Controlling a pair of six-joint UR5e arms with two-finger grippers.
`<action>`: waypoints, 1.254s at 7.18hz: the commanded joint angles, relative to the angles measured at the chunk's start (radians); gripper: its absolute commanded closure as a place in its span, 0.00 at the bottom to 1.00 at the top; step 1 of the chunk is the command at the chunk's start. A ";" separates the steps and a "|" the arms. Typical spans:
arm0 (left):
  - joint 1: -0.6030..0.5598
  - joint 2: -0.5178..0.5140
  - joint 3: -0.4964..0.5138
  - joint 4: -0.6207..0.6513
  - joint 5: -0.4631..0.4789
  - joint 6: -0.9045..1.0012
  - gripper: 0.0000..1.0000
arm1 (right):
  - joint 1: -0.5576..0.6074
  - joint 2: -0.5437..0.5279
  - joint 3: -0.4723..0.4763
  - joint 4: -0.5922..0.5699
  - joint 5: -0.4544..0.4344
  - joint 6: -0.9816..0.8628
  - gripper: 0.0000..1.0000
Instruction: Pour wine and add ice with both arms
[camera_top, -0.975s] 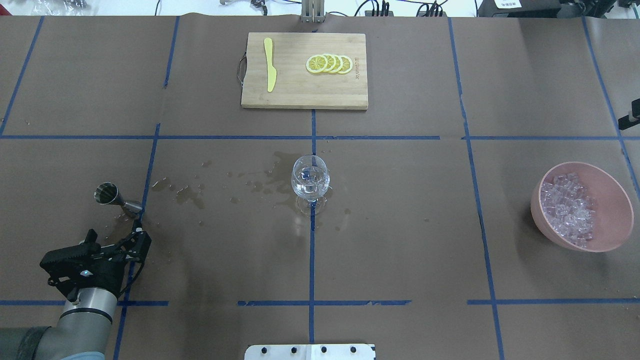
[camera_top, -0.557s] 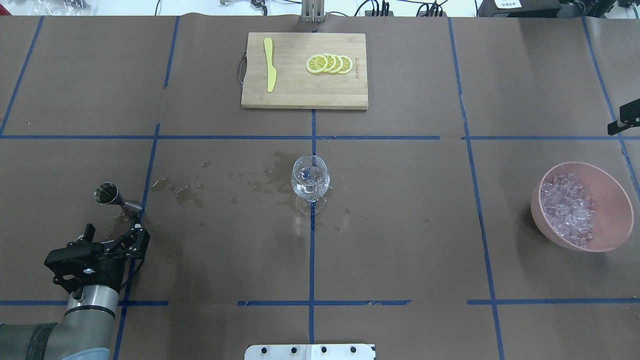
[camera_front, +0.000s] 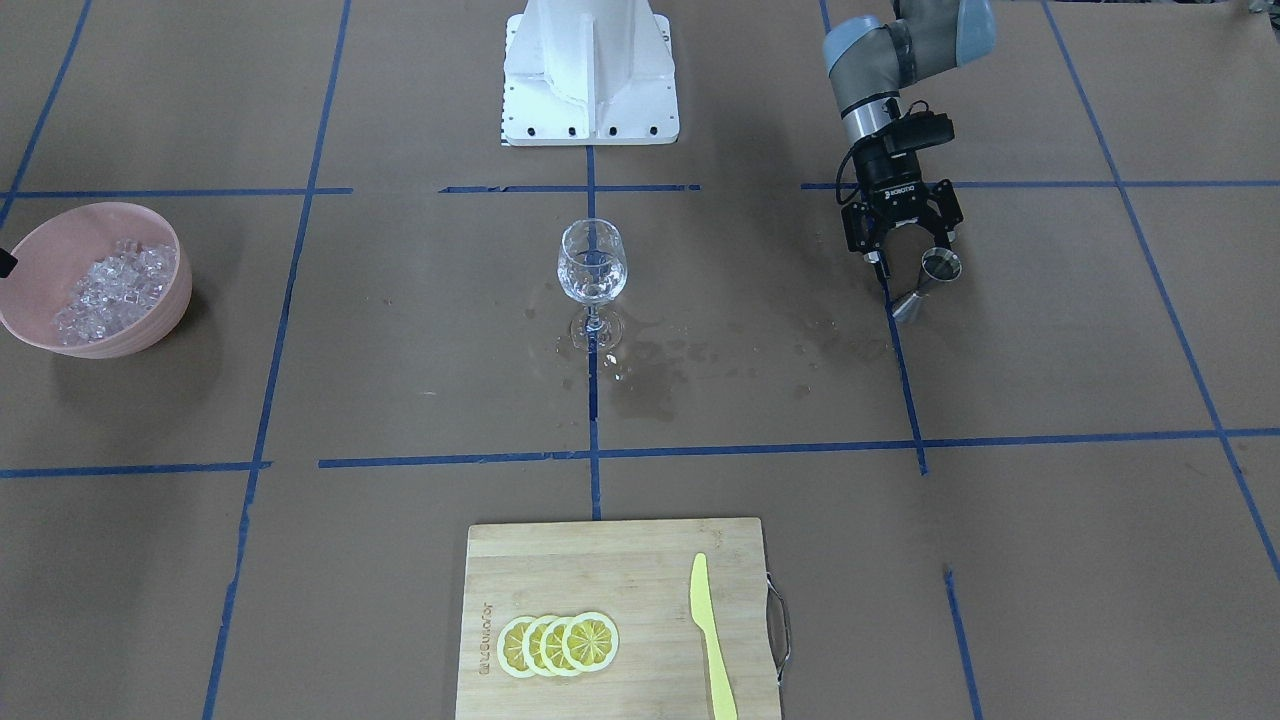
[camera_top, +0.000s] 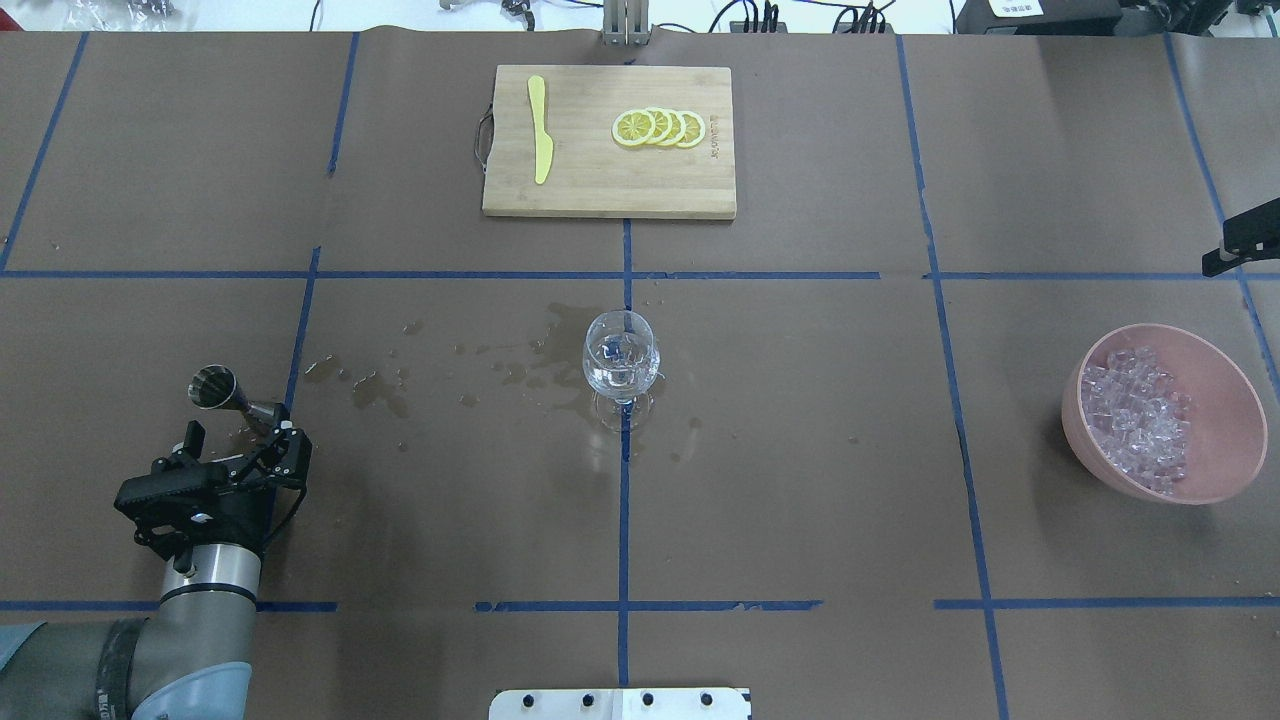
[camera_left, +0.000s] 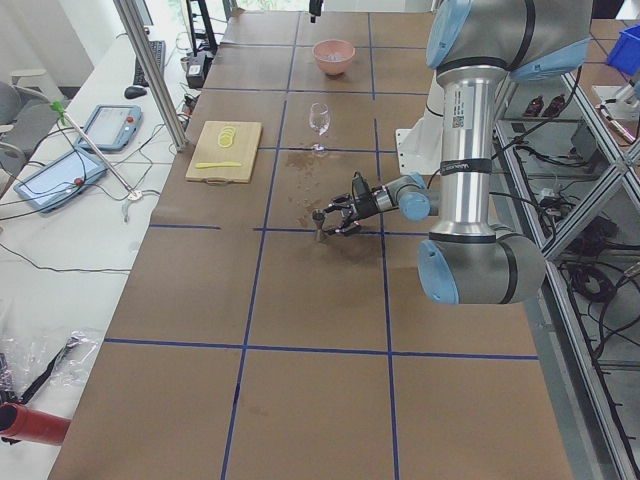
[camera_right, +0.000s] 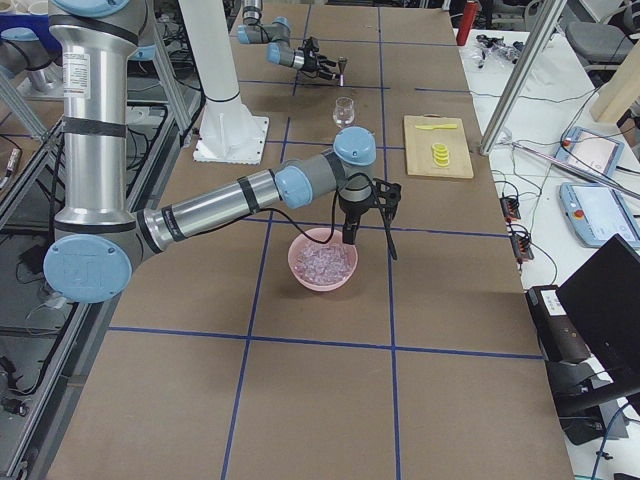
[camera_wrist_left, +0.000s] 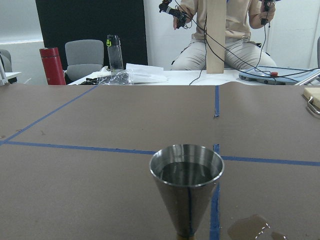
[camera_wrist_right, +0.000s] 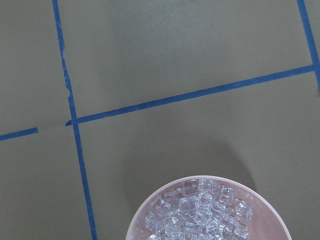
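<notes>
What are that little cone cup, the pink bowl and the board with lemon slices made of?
The cone cup looks like polished metal, probably steel: silvery, mirror-like, reflecting the blue tape. The pink bowl seems matte plastic or ceramic; I cannot tell which. The board looks like bamboo or wood: pale tan with straight grain.

Down at this end the left arm (camera_left: 465, 150) bends low over the brown counter (camera_left: 300, 400), its pincer (camera_left: 336, 212) just beside a small metal cup (camera_left: 318, 221) — farther along stand a stemmed glass (camera_left: 319, 117), a wooden board (camera_left: 224, 150) and a pink bowl (camera_left: 333, 57).
</notes>
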 joint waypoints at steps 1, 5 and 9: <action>-0.052 -0.025 0.027 0.000 0.010 0.005 0.09 | -0.004 0.000 0.001 0.001 -0.006 0.000 0.00; -0.070 -0.091 0.102 0.000 0.031 0.005 0.13 | -0.007 0.000 -0.002 0.001 -0.008 0.000 0.00; -0.070 -0.093 0.119 0.002 0.031 0.005 0.14 | -0.007 -0.002 -0.002 -0.001 -0.006 0.000 0.00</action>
